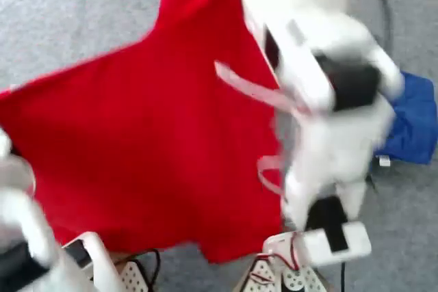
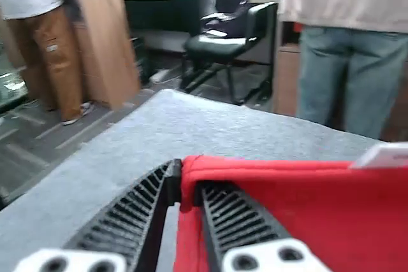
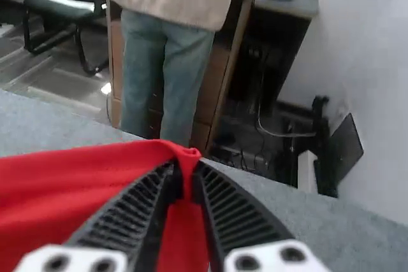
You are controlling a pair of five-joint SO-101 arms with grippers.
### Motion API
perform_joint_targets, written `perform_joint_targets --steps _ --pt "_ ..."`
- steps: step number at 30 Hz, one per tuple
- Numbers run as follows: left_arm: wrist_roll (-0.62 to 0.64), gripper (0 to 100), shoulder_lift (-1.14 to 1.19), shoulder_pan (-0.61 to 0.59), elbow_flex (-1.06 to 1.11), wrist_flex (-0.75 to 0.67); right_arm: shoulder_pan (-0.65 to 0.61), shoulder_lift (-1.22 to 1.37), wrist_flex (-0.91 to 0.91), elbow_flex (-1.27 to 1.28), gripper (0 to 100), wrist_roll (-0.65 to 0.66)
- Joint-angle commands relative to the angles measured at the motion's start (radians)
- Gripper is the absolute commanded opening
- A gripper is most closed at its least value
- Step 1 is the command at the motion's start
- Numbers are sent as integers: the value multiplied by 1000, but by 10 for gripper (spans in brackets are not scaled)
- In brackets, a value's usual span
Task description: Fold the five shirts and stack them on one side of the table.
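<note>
Red shirt [image 1: 137, 141]: we hold it lifted over the bench [image 1: 68, 25], stretched wide between both pincers, likely so it hangs flat and can be laid down smooth for folding.
Left pincer [image 2: 182, 171]: clamped tight on one edge of the red shirt.
Right pincer [image 3: 185, 165]: pinched closed on another bunched edge of it.
Blue shirt [image 1: 414, 121]: lies in a heap near the bench's edge, beside the red one; we judge that side may serve for the stack.
Bench: grey cloth cover under everything.
</note>
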Motion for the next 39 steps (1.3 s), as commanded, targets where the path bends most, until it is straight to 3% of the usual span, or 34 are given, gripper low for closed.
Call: perform_joint_targets --steps 1,3,4,8,16,25,28,32,36,39 --pt "2 29 40 117 343 -603 49 117 -433 189 15 -6" --pt "-21 29 126 162 390 -802 51 183 -628 254 15 -5" --pt "-43 29 189 177 375 -838 49 213 -694 268 15 -5" --pt "-52 29 522 180 163 -853 35 303 -807 249 15 -3" --pt "-52 29 1085 154 -295 -848 34 467 -760 4 15 -3" --pt "-60 29 1120 142 -194 -824 58 607 -334 -243 15 -3" --pt "-60 29 1049 137 -157 -681 58 607 -107 -291 15 28" --pt "-61 29 921 143 -114 -480 52 610 184 -331 15 190" --pt "-69 29 816 159 -27 -377 48 608 416 -349 15 245" --pt "-149 29 758 174 81 -328 40 608 546 -344 15 245"
